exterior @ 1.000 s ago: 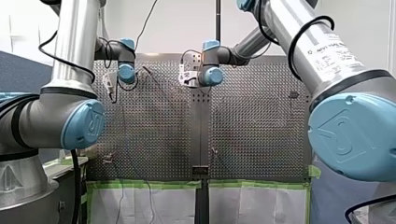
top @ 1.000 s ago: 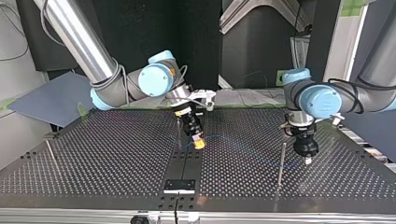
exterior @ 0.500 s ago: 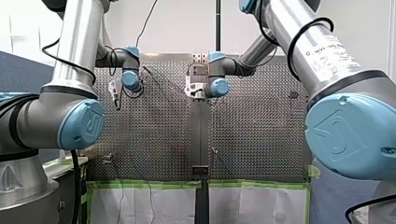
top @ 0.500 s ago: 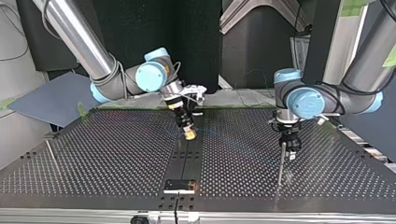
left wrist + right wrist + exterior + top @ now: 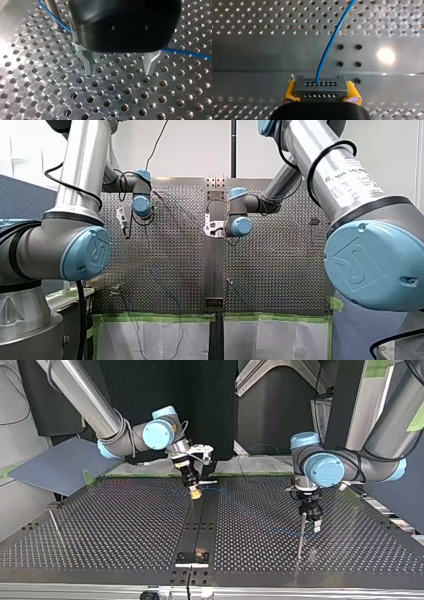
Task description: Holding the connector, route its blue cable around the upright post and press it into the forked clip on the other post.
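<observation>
Right gripper [image 5: 195, 493]: yellow pads [image 5: 290, 91] pressed against both ends of the grey connector [image 5: 321, 87], which is pinched between them. The face with two rows of small holes points away from the wrist. The gripper hangs tilted above the dark central strip [image 5: 200, 525] of the perforated table [image 5: 100, 525], toward the table's far edge in the top view. In that view it does not appear to touch the surface.

Blue cable [image 5: 329, 42]: it leaves the upper row of holes in the connector and rises in a gentle curve ahead of the gripper, across the smooth strip and onto the perforated area beyond.

Left gripper [image 5: 120, 68]: metal fingers [image 5: 88, 62] spread wide with nothing between them, the tips close over the table holes. In the left wrist view the cable runs along the table behind the gripper body, showing on either side of it. It passes close to the foot of a dark rod there; whether it touches or wraps that rod cannot be told.

Thin upright post [image 5: 300, 535]: it stands at the right in the top view. The left gripper is just beside its upper end, and contact cannot be told.

Second thin post [image 5: 55, 527]: it stands at the top view's far left, well apart from both grippers.
</observation>
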Available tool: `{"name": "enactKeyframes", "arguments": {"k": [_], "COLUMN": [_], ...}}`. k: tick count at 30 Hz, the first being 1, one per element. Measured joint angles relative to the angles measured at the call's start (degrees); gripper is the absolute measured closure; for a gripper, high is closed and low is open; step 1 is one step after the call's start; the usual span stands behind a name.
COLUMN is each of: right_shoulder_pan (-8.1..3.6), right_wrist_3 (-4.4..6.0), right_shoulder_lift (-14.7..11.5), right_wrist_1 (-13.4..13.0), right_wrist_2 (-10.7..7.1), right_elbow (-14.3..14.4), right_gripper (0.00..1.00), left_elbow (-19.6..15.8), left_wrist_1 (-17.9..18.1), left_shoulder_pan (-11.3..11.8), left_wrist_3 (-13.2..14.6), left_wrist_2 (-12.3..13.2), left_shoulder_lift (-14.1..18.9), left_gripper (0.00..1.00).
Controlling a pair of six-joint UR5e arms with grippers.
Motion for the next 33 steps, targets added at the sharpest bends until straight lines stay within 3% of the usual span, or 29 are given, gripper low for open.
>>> {"name": "enactKeyframes", "arguments": {"k": [9, 20, 26, 33], "right_shoulder_pan": [-1.01, -1.81, -3.62, -6.54], "right_wrist_3": [0.22, -0.70, -0.44, -0.04], "right_shoulder_lift": [1.10, 5.26, 5.67, 5.71], "right_wrist_1": [-4.75, -5.68, -8.51, -11.41], "right_wrist_2": [1.50, 5.31, 6.67, 7.06], "right_elbow": [5.08, 7.73, 10.34, 13.35], "right_gripper": [1.00, 1.00, 1.00, 1.00], "left_elbow": [0.02, 0.03, 0.03, 0.03], "left_wrist_1": [0.17, 0.27, 0.29, 0.29], "left_shoulder_pan": [0.01, 0.23, 0.29, 0.32], "left_wrist_3": [-0.49, -0.78, -0.78, -0.78], "left_wrist_2": [-0.11, -0.19, -0.20, -0.20], "left_shoulder_lift": [-0.02, -0.02, -0.02, -0.01], "left_gripper": [0.00, 0.00, 0.00, 0.00]}}
